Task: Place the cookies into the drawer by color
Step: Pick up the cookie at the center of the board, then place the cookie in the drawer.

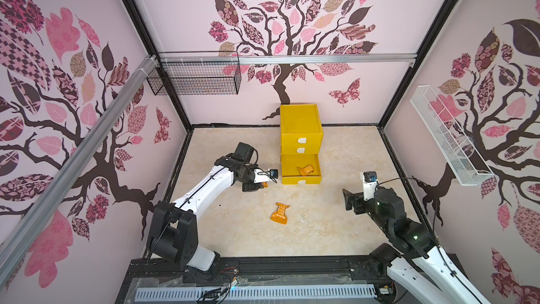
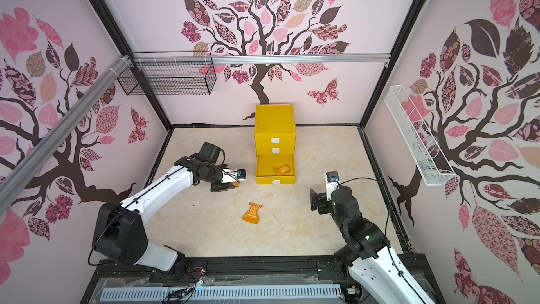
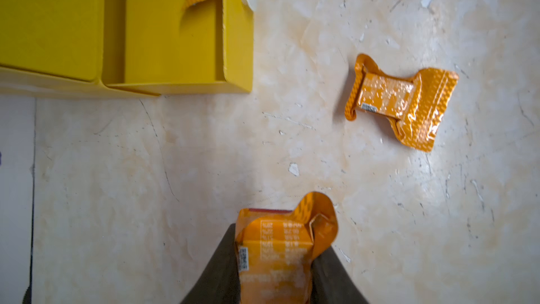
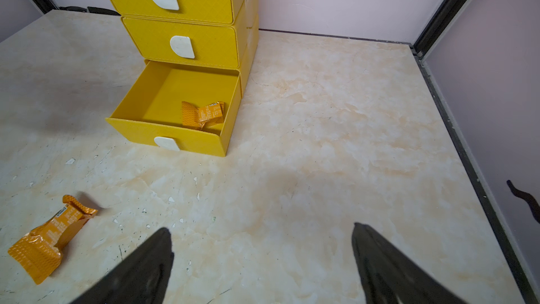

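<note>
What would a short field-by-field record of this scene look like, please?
left hand: shut on held orange packet, near the bottom drawer
right hand: open, empty, above the table
bottom drawer: pulled out, holds stored orange packet
upper two drawers: closed
loose orange packet: lying on the table, apart from both hands
black or green packets: none visible
</note>
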{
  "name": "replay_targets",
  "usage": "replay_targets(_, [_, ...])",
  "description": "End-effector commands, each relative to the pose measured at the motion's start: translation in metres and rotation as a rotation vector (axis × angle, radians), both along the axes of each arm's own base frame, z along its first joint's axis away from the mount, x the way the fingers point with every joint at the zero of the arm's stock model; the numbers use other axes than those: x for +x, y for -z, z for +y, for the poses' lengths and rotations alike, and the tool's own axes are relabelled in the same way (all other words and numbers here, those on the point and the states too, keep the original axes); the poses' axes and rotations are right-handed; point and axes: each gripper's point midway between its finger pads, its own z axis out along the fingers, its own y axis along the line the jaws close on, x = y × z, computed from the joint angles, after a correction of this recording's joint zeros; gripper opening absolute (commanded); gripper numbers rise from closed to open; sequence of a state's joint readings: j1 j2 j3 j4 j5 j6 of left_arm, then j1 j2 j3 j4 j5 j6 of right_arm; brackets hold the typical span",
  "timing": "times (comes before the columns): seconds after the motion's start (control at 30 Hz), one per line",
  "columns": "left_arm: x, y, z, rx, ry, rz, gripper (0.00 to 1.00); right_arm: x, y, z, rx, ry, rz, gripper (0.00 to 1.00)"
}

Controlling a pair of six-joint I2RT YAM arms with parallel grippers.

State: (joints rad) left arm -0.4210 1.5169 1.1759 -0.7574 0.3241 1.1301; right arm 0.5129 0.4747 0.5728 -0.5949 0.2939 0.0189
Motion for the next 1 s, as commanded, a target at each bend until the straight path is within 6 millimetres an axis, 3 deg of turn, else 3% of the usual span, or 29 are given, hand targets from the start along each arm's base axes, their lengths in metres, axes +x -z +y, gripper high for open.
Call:
replay_targets(0.0, [0.012, -0.008, -0.032, -0.073, -0.017, -0.008, 0.27, 0.001, -0.003, -0.002, 0.007, 0.018, -0.016, 0.99])
replay_targets(0.37, [0.047, -0.005, -0.107, -0.09, 0.014, -0.072, 0.26, -0.001, -0.003, -0.003, 0.01, 0.018, -0.013, 0.99])
replay_targets(0.6, [0.065, 0.002, -0.133, -0.106, 0.013, -0.075, 0.27, -0.002, -0.003, -0.003, 0.014, 0.015, -0.014, 0.99])
replay_targets(0.97, [0.084, 0.003, -0.141, -0.119, -0.018, -0.13, 0.63, 0.0, -0.002, 0.001, 0.025, 0.002, -0.015, 0.99])
